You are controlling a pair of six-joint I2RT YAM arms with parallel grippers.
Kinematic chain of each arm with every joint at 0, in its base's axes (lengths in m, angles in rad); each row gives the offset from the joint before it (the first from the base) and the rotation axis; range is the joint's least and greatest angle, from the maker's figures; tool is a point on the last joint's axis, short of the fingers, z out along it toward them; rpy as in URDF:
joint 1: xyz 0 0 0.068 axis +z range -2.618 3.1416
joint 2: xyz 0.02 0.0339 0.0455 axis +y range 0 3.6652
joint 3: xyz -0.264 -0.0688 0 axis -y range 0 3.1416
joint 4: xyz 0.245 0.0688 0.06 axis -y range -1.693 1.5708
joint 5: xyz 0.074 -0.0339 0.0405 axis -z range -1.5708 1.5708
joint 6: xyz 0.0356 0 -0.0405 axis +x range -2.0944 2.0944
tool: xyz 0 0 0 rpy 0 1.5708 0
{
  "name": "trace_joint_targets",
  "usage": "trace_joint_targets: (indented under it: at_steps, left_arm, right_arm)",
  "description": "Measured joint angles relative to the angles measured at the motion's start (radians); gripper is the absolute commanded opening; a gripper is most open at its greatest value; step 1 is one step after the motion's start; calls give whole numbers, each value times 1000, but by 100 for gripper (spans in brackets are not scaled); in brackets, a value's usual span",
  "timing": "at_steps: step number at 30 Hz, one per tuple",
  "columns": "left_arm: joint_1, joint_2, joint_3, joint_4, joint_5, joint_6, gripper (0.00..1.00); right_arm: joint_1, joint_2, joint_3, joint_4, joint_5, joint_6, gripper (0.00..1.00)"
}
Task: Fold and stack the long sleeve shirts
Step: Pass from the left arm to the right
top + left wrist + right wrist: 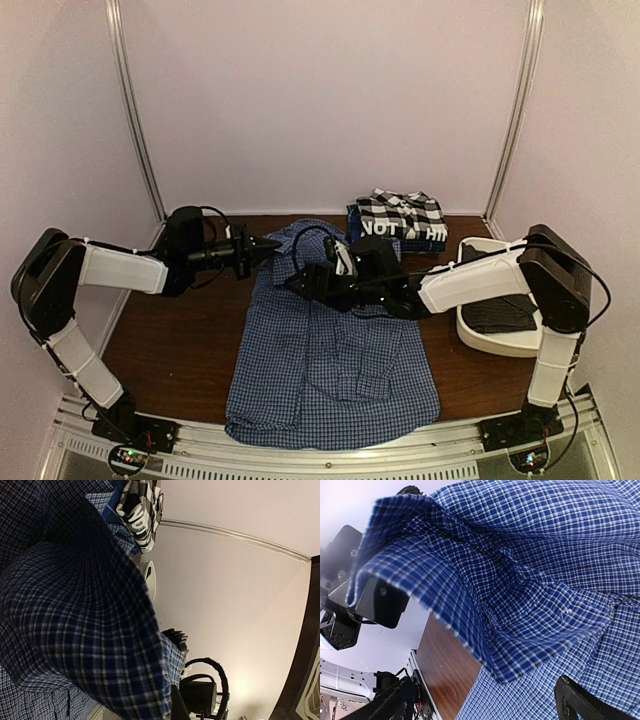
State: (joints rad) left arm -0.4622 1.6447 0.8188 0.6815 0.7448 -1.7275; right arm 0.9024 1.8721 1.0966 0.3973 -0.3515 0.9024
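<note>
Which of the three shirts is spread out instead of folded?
The blue-and-white fine-check shirt, spread open in the middle. The black-and-white large-check shirt and the dark blue lettered shirt lie folded, stacked at the back.

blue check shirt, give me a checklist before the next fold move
1. Left pincer shut on the shirt, at its raised edge: ok
2. Right pincer open, gripping nothing: ok
3. Shirt's near half spread on the table: ok
4. Sleeves tucked in: cannot tell
5. Stack sits at the back, beyond the shirt: ok
6. Tub apart from the shirt: ok
</note>
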Motion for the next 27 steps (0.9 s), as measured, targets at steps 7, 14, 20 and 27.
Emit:
trace_joint_targets:
  at_steps: [7,14,20,27]
  left_arm:
    - [0,0,0,0,7,0,0]
    - [0,0,0,0,23,0,0]
    - [0,0,0,-11,45,7,9]
    - [10,-3,11,-97,78,80,49]
  right_arm:
    - [-15,118,112,32,-8,30,83]
    - [-34,187,252,-10,42,-12,40]
    - [-35,180,262,-78,89,-90,3]
    - [-43,84,298,-328,143,-332,0]
